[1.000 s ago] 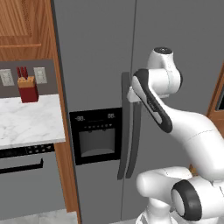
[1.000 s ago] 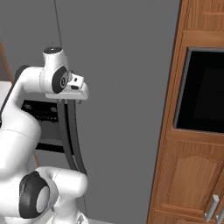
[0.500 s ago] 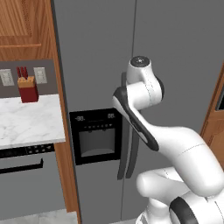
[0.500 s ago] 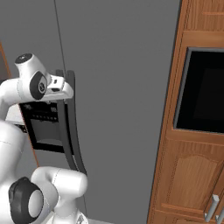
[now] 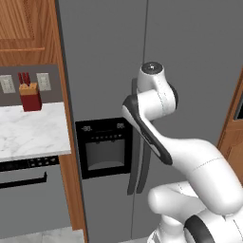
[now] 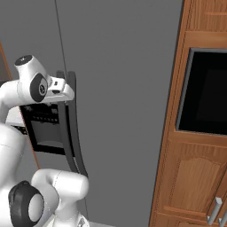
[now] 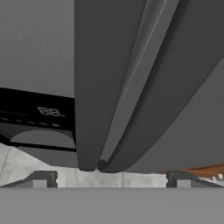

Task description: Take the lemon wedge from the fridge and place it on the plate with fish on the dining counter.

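At the front of the tall grey two-door fridge [image 5: 109,71], both doors closed, the tool [image 7: 107,177] sits close against the two long dark curved handles [image 7: 113,87], fingertips [image 7: 41,178] spread apart around nothing. Black dispenser panel [image 5: 102,147] on left door. White marble tabletop [image 5: 28,130] beside, red knife block [image 5: 30,97] on it.
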